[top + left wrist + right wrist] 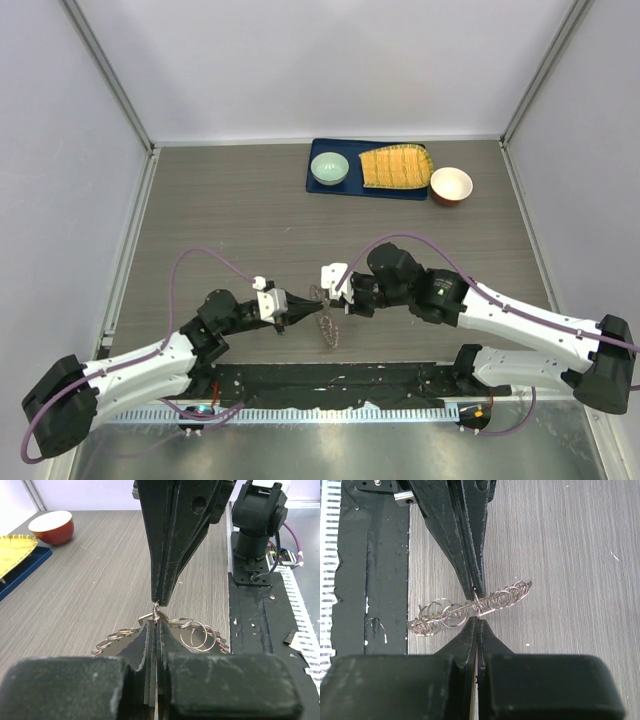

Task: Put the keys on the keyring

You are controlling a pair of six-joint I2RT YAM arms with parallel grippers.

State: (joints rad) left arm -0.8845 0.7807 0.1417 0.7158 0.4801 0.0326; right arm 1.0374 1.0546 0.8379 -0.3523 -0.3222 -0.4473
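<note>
The keyring (327,331) is a grey ring fringed with many small split rings, at the near middle of the table. It shows edge-on in the right wrist view (450,614) and low and flat in the left wrist view (200,635). My left gripper (305,309) and right gripper (338,299) meet tip to tip at its rim. The left gripper (156,625) is shut, with a thin strip of metal between its fingers and a flat silver head, seemingly the key (146,618), at its tips. The right gripper (478,620) is shut on a small ring of the keyring.
A blue tray (330,187) at the far side holds a green bowl (329,168) and a yellow woven mat (396,167). A red bowl (451,186) stands to its right. A black strip (330,378) runs along the table's near edge. Grey walls stand on both sides.
</note>
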